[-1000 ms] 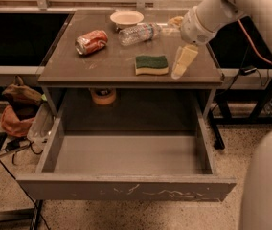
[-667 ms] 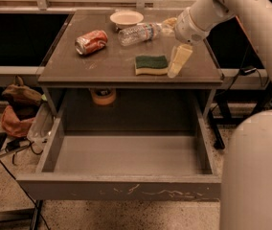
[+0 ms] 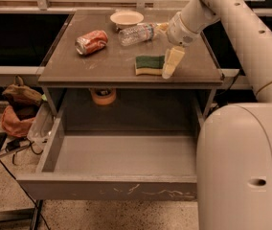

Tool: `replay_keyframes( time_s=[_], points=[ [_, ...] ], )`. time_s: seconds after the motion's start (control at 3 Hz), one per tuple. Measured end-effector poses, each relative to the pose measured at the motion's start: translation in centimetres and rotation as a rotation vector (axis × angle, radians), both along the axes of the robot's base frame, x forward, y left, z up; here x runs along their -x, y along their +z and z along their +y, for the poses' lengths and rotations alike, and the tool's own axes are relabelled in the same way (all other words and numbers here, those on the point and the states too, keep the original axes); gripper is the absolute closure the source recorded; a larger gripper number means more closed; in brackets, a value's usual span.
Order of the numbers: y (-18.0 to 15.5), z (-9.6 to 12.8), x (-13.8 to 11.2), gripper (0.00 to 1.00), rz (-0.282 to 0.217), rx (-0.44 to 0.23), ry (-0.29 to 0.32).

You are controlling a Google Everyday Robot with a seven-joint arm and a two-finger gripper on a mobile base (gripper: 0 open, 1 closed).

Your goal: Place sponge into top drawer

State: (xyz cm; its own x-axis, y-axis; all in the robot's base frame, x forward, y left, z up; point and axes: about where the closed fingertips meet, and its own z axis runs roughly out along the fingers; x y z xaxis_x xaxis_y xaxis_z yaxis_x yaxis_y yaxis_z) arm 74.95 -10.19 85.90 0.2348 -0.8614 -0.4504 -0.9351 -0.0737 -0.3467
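The sponge, dark green on top of yellow foam, lies flat on the right front part of the table top. My gripper hangs down from the arm at the sponge's right end, touching or almost touching it. The top drawer is pulled out below the table, its scratched grey front panel nearest the camera. An orange roll shows inside the drawer.
A crushed red can, a white bowl and a lying plastic bottle are on the table behind the sponge. An orange roll sits under the table top. Bags lie on the floor at left. My white body fills the right foreground.
The gripper has shifted slightly left, up to the sponge's right end. My white body now covers more of the right side. The sponge has not moved.
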Motion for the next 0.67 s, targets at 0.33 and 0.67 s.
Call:
replay_keyframes(
  time_s=[0.33,0.67],
  points=[
    [-1.2,0.3,-0.6,0.0,0.026,0.005,0.006],
    [-2.3,0.1,-0.8,0.0,0.048,0.036,0.011]
  ],
)
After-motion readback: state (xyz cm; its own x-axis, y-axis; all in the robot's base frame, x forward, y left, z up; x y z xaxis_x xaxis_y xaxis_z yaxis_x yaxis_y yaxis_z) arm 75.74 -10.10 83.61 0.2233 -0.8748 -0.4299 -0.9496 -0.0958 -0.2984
